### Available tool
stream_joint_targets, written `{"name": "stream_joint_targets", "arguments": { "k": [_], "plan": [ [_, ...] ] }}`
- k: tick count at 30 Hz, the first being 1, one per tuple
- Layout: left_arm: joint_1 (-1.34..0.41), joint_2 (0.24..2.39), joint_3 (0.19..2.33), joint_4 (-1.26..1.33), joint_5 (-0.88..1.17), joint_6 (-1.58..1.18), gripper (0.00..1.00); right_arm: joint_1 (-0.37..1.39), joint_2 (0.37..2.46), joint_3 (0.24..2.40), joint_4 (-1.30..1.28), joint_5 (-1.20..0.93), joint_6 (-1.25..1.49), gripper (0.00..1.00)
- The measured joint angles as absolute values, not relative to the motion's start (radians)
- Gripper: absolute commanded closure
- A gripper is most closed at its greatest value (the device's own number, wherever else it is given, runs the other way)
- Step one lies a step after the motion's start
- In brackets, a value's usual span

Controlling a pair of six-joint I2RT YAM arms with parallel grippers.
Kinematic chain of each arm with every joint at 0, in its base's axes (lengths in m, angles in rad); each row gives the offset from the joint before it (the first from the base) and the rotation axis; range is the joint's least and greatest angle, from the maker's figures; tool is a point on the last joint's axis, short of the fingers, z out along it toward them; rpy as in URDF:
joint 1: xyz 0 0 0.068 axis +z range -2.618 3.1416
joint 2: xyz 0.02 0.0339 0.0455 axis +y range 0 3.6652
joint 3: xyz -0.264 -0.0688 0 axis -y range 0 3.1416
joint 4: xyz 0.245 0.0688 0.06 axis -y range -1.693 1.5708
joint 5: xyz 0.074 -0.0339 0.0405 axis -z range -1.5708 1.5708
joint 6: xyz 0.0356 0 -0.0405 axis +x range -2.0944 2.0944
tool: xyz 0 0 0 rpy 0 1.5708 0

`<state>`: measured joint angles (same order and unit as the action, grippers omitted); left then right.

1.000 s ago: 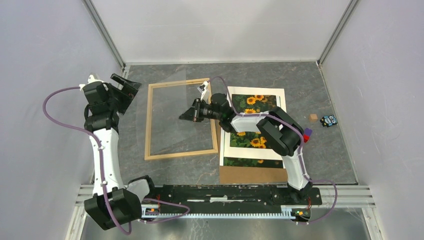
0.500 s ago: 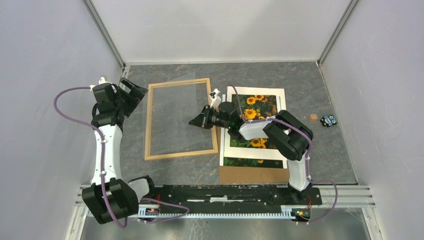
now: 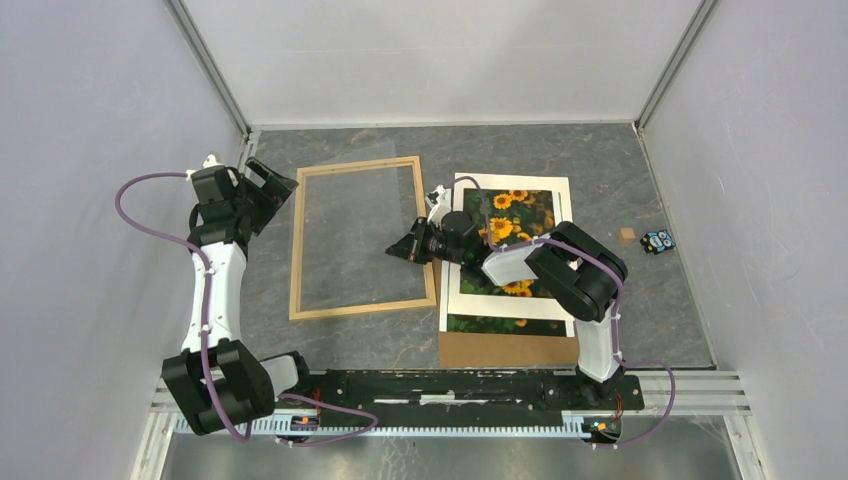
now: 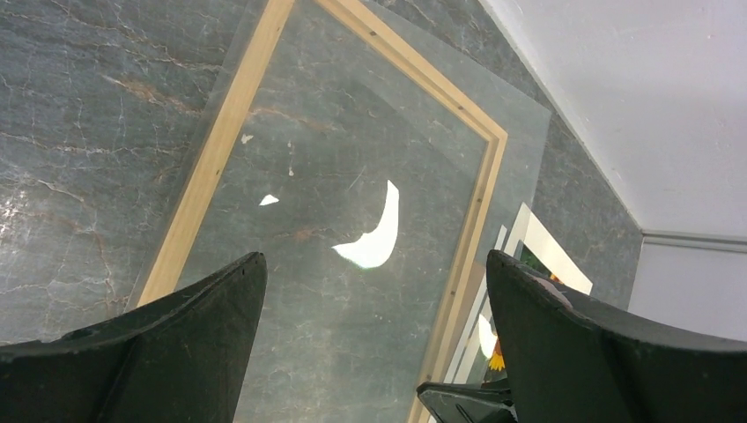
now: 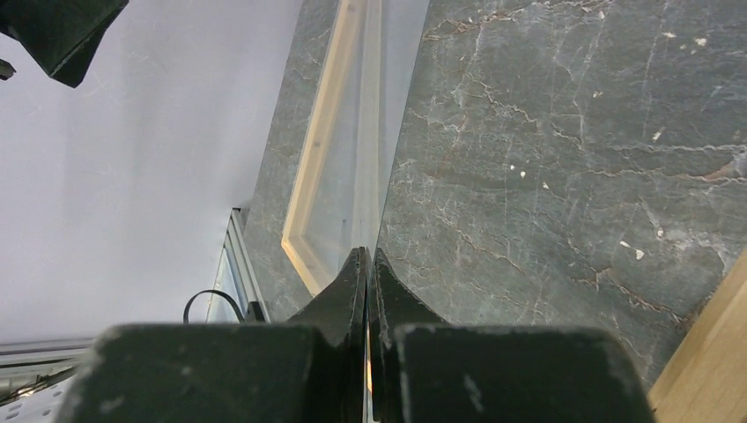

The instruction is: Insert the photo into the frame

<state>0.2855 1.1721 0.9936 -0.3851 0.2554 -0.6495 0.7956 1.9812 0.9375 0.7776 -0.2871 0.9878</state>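
Observation:
The frame (image 3: 364, 305), thin light-wood strips, lies flat left of centre. A clear sheet (image 3: 350, 235) lies over it, slightly askew, its far edge past the frame's top strip. My right gripper (image 3: 402, 247) is at the frame's right strip, shut on the sheet's edge; in the right wrist view its fingers (image 5: 366, 256) pinch the thin pane (image 5: 370, 132). The photo (image 3: 512, 205) of sunflowers lies to the right under a white mat (image 3: 560, 190), partly hidden by the right arm. My left gripper (image 3: 270, 186) hovers open at the frame's upper left corner, holding nothing (image 4: 374, 257).
A brown board (image 3: 500, 350) sticks out beneath the photo at its near end. A small brown cube (image 3: 627, 235) and a small blue-black object (image 3: 657, 241) lie at the far right. Grey walls close in the table on three sides.
My right gripper has drawn back to the right, towards the frame's right strip, with the clear sheet in it. The left gripper has come in closer to the frame's upper left corner.

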Motion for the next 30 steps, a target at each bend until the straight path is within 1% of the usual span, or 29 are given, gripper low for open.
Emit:
{"name": "stream_joint_targets", "arguments": {
  "k": [8, 30],
  "plan": [
    [0.286, 1.177, 0.991, -0.377, 0.26, -0.649, 0.0, 0.79, 1.97, 0.854, 0.817, -0.27, 0.999, 1.0],
    [0.297, 1.177, 0.978, -0.356, 0.274, -0.65, 0.0, 0.768, 1.998, 0.869, 0.83, -0.311, 1.002, 1.0]
  ]
}}
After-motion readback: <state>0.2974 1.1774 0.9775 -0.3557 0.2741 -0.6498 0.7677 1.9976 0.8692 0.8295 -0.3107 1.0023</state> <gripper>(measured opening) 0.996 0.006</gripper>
